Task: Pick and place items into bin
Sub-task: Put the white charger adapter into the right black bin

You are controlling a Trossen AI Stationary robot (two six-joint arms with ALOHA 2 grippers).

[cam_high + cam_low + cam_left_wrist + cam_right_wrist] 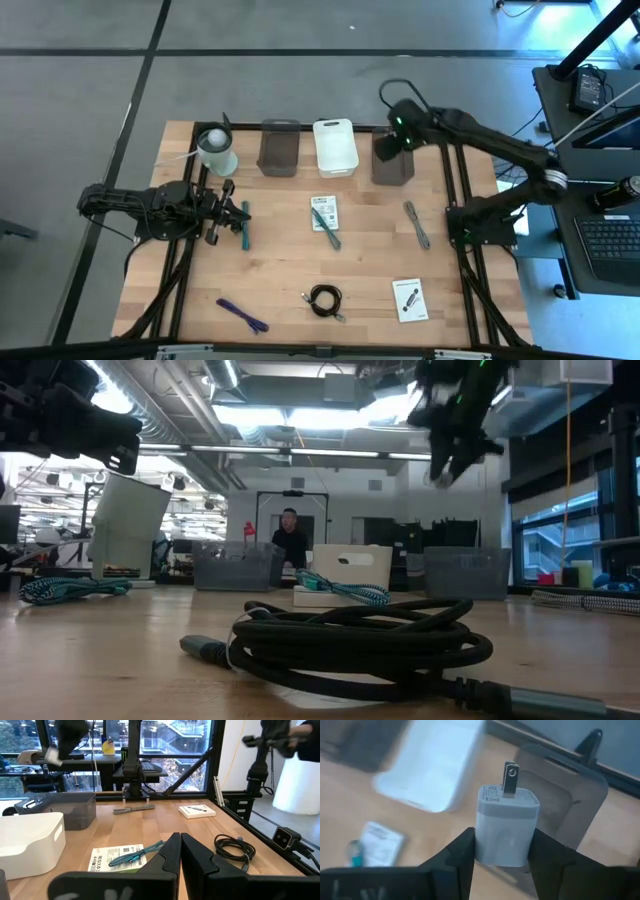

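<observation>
My right gripper [392,140] hangs over the right-hand grey bin [393,168] at the table's far edge, shut on a small white plug-in charger [506,825] with metal prongs. My left gripper [235,213] is shut and empty, raised above the table's left part beside a teal braided cable [243,226]. Lying flat on the table are a second teal cable on a white card [325,212], a grey cord [417,223], a coiled black cable [325,298], a purple cable [242,315] and another card [409,298]. My right gripper pinches the white charger by the lower part of its body [502,847], one finger [461,854] on each of two opposite sides. The charger is lifted clear above the grey bin [565,805]. Its pronged end [510,777] points away from the fingers.
A second grey bin [279,148] and a white bin [335,147] stand in a row along the far edge. A small lamp with a pale shade stands near the left arm. A person [290,538] is far behind the table.
</observation>
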